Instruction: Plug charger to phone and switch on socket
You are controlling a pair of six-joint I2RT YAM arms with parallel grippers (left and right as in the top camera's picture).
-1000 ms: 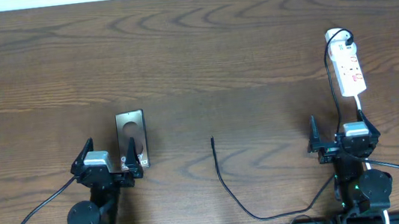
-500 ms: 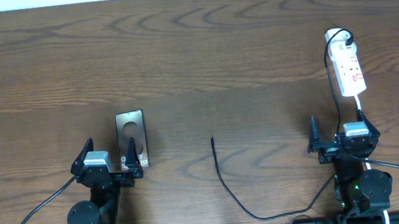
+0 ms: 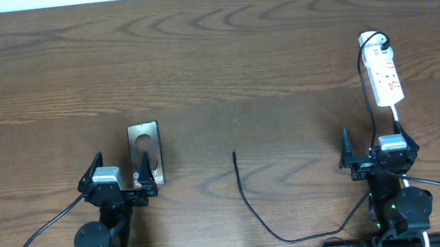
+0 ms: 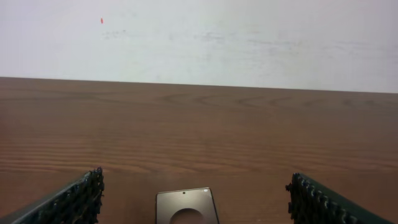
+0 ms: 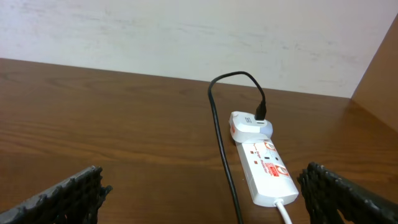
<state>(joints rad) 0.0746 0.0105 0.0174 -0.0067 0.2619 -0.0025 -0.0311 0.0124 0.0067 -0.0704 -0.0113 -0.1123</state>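
The left wrist view cuts the phone (image 4: 186,208) off at its near edge. Overhead, the switch marks on the socket (image 3: 385,78) are too small to read, and the charger (image 3: 250,207) cable passes hidden beneath the right arm (image 3: 399,203).

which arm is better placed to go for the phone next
Left. The phone lies just ahead of the left gripper, and the left wrist view shows its far end between the open jaws. The right gripper sits far off on the other side, facing the socket.
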